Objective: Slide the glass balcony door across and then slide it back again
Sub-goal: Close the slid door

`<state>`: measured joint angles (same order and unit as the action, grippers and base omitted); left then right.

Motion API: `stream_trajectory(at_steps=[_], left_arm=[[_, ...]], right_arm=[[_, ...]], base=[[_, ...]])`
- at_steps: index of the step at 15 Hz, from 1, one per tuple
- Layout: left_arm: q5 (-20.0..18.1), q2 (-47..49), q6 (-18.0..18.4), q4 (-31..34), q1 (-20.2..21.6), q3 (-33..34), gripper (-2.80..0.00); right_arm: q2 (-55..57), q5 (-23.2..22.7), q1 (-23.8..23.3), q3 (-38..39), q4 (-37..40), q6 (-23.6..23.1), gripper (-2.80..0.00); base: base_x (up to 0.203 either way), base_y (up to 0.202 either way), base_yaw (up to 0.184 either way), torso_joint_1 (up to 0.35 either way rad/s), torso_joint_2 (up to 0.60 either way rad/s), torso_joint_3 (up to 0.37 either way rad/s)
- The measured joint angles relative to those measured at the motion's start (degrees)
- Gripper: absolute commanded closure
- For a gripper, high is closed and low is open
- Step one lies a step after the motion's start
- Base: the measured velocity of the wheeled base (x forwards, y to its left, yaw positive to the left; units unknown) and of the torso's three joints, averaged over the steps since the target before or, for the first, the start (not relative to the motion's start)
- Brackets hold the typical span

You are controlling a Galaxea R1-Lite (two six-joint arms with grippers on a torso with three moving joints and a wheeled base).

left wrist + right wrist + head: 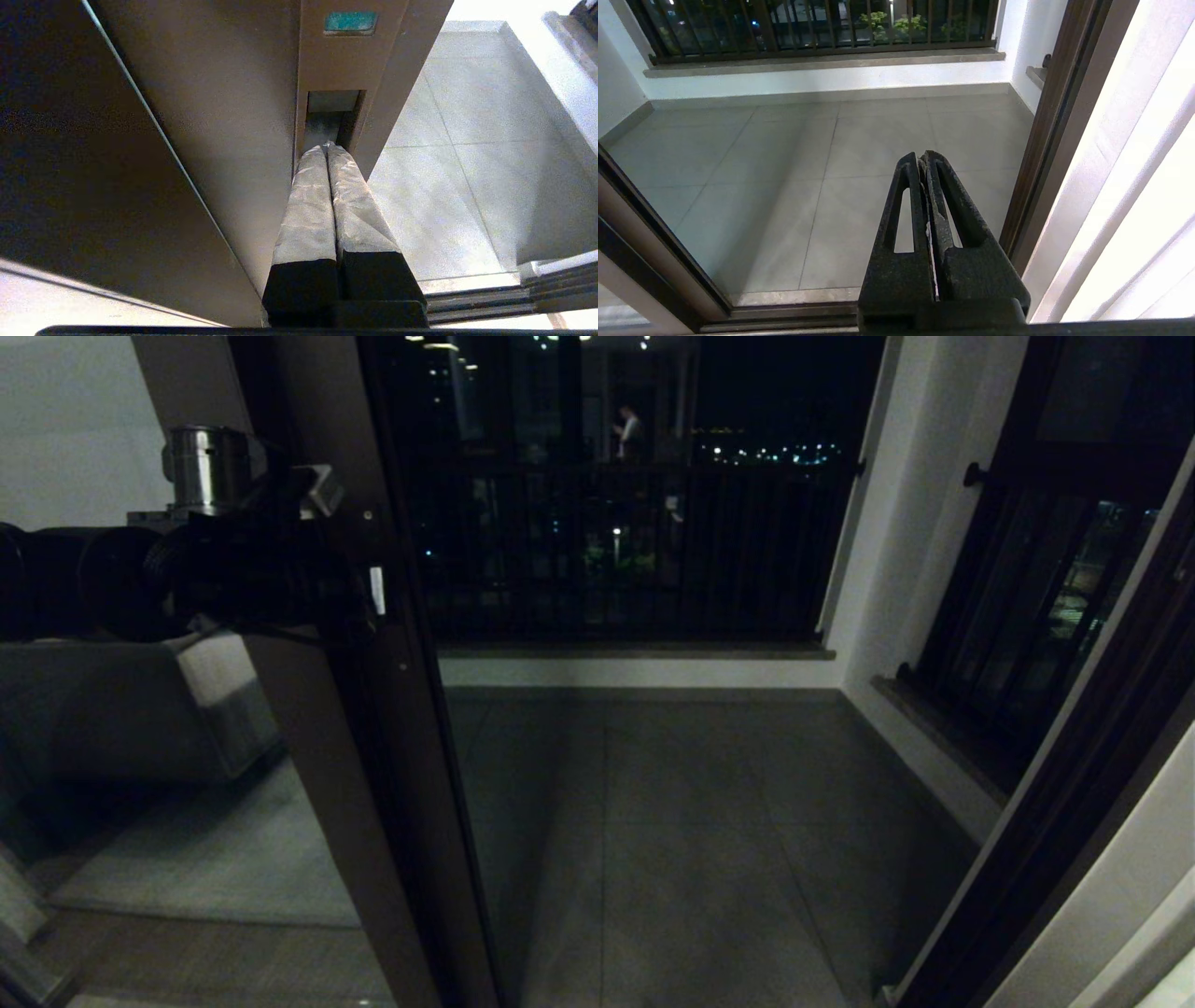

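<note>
The glass balcony door (336,756) stands at the left of the head view, its brown stile (336,60) edging an open doorway onto the balcony. My left gripper (327,145) is shut, its taped fingers (308,210) pressed together with nothing between them. Their tips sit inside the narrow recessed pull slot (332,116) in the stile. In the head view the left arm reaches in from the left edge and its gripper (369,593) meets the stile at mid height. My right gripper (922,156) is shut and empty, hanging over the threshold, clear of the door.
Grey balcony tiles (672,821) lie beyond the floor track (784,317). A barred railing window (616,541) closes the far side and a black-framed window (1027,597) the right wall. The right door jamb (1041,154) and a pale curtain (1134,186) flank the right gripper.
</note>
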<state>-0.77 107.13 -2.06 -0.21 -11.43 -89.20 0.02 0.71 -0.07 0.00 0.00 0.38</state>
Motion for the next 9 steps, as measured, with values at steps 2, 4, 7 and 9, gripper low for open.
stream_trajectory(at_steps=[2, 4, 7, 9], left_arm=[[0.0, 0.0, 0.0, 0.0, -0.5, 0.0, 0.0], [0.0, -0.1, 0.0, -0.1, -1.0, 0.1, 0.0], [-0.3, -0.1, 0.0, -0.2, -1.7, 0.2, 0.0], [-0.4, -0.2, 0.0, -0.3, -2.2, 0.3, 0.0]], right_arm=[[0.0, 0.0, 0.0, 0.0, 0.0, 0.0, 0.0], [0.0, 0.0, 0.0, 0.0, 0.0, 0.0, 0.0], [0.0, 0.0, 0.0, 0.0, 0.0, 0.0, 0.0], [0.0, 0.0, 0.0, 0.0, 0.0, 0.0, 0.0]], base=[[0.0, 0.0, 0.0, 0.0, 0.0, 0.0], [0.0, 0.0, 0.0, 0.0, 0.0, 0.0], [0.0, 0.0, 0.0, 0.0, 0.0, 0.0], [0.0, 0.0, 0.0, 0.0, 0.0, 0.0]])
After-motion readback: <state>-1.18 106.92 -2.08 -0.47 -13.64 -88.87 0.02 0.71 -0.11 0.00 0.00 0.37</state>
